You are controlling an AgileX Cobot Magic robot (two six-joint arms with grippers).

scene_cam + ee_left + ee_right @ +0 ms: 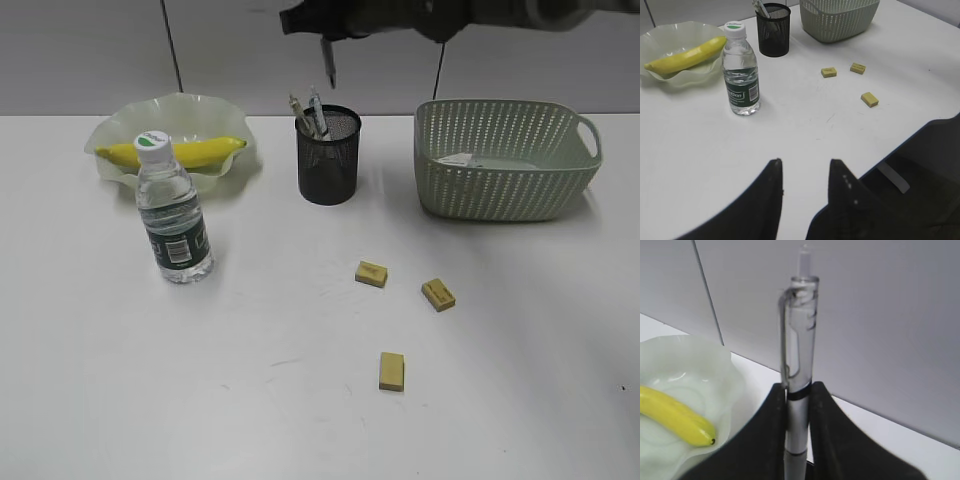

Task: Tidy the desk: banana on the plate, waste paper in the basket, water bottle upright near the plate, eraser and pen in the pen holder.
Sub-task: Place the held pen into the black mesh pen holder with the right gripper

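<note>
Above the pen holder (328, 155) we are clamping a pen (799, 390) upright in our right gripper (797, 405); released off-centre, it could strike the rim or the pens already inside and fall onto the desk (300, 400). Our left gripper (805, 175) is hanging open, empty.

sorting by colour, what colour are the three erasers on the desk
Mustard yellow; the erasers show best in the exterior view.
</note>
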